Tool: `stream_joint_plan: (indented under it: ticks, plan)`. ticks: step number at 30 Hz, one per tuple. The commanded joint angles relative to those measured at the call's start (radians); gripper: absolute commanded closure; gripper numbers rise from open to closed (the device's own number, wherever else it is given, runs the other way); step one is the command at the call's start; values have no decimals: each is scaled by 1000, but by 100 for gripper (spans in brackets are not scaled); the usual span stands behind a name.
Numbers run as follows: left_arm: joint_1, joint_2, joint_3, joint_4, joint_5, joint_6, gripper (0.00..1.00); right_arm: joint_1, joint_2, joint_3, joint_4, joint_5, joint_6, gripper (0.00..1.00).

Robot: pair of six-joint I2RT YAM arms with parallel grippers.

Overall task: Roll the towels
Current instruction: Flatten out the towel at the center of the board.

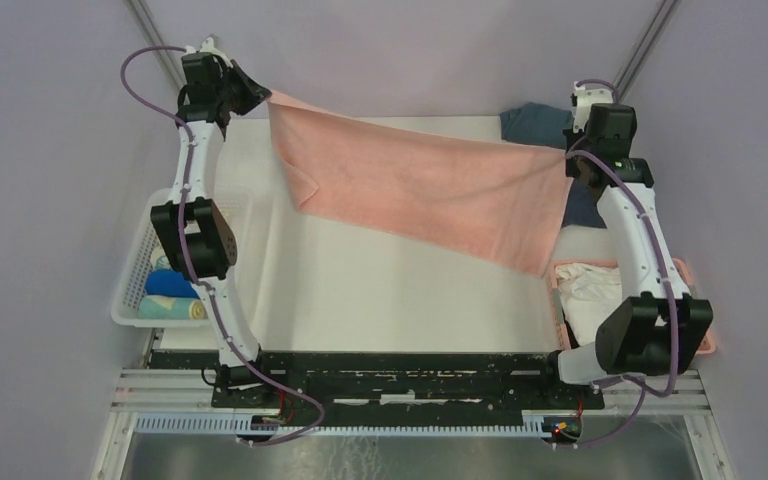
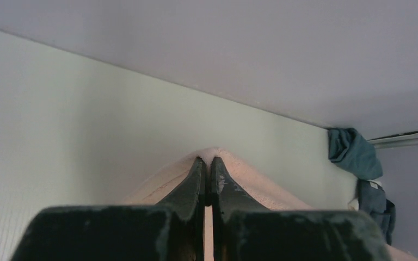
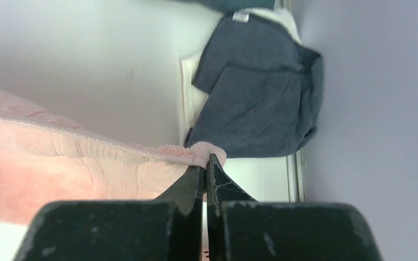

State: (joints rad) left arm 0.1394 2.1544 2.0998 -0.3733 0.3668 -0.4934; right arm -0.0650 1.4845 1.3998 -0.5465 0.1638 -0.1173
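Top external — we see pink towel (image 1: pixel 430 190) held stretched above tabletop (image 1: pixel 360 290); left fingers (image 2: pixel 192 187) and right fingers (image 3: pixel 191 189) each pinch a corner.

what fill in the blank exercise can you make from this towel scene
The left hand is ____ on a corner of the soft pink cloth towel.
The right hand pinches that towel's other upper ____.
The rolled bright blue towel lies in the white plastic lattice basket beside the ____ arm.
The crumpled dark blue cloth towel lies at the table's far ____ corner.
Missing words: shut; corner; left; right
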Motion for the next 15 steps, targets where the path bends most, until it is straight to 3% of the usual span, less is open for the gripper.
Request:
stream_joint_plan:
  ticks: [1,15]
  plan:
    - [9,-105,34,55,-13,11,97,-7,-117,35,10,-61,11,100]
    - [38,-337,-130,59,-42,31,97,-7,-407,61,-160,-160,21,100]
